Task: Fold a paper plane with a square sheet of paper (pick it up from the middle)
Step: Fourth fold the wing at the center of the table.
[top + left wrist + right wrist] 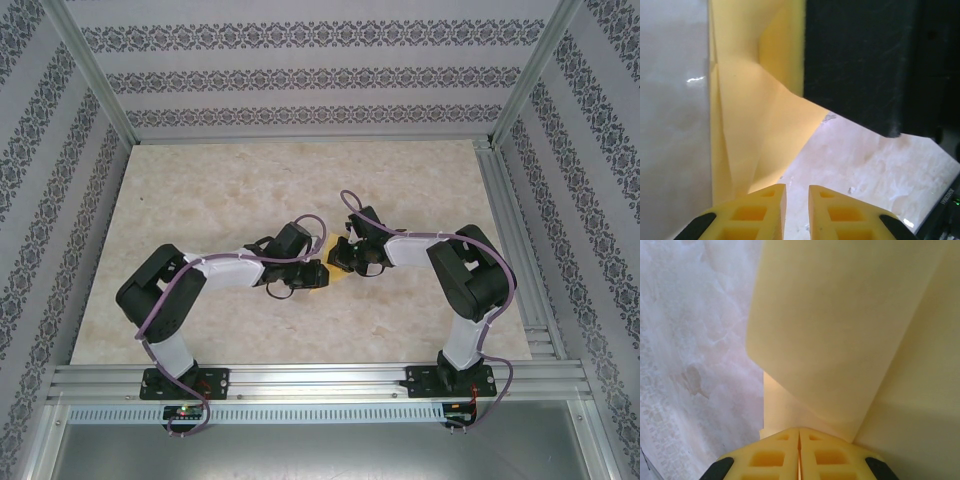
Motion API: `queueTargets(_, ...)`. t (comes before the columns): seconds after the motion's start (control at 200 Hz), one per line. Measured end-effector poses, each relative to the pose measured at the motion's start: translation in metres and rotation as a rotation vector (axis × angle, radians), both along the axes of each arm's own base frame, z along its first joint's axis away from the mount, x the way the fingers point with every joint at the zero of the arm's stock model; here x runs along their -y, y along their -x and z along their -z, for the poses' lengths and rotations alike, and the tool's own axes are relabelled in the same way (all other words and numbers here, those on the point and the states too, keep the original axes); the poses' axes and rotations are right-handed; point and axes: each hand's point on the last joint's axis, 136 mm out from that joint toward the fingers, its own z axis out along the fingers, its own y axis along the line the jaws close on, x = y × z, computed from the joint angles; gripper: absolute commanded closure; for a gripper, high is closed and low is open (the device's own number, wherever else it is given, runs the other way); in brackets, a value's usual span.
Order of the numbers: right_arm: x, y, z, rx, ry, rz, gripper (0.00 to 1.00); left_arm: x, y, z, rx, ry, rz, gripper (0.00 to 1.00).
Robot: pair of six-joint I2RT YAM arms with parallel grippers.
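One thin yellow sheet (750, 125), creased into angled folds.

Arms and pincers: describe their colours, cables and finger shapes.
The left arm and right arm both have black joint housings and white link covers. A purple cable runs along each, and both stand on black bases. The left pincer and right pincer have blocky yellow fingers with square recessed pockets and black patches at the outer edges.
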Motion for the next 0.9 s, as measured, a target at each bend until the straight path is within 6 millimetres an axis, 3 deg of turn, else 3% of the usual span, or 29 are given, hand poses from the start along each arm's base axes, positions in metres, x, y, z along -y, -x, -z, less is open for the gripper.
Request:
queueTargets(0.265, 0.0, 0.0, 0.0, -0.006, -0.002, 0.007, 0.91, -0.009, -0.002, 0.012, -0.013, -0.073, -0.021, 0.8)
queueTargets(0.904, 0.0, 0.0, 0.0, -0.009, -0.003, 0.012, 0.91, -0.014, -0.002, 0.02, -0.015, -0.111, -0.024, 0.8)
